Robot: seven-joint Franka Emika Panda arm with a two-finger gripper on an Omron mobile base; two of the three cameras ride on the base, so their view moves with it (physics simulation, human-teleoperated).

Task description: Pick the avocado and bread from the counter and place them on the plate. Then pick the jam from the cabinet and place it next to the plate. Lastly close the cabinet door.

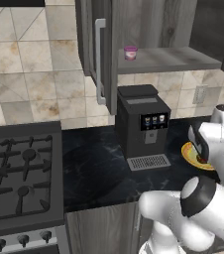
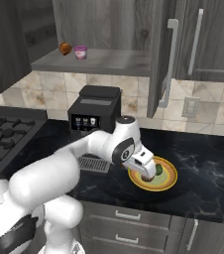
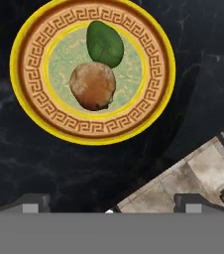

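On the round yellow plate (image 3: 34,116), the glossy green avocado (image 3: 105,43) and orange-brown bread lump (image 3: 92,86) are seen touching; the gripper (image 3: 111,208) is held wide, empty

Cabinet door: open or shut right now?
Open. The cabinet door stands swung out edge-on, leaving the shelf exposed with the jam sitting on it.

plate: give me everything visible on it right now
The plate is round and shallow, with a yellow rim, an orange-brown band of key-pattern ornament, an inner yellow ring and a pale green mottled centre. It looks like glazed ceramic. It lies flat on the black marbled counter, right of the coffee machine. The avocado and the bread rest in its centre, touching each other. The open gripper hangs above it, holding nothing.
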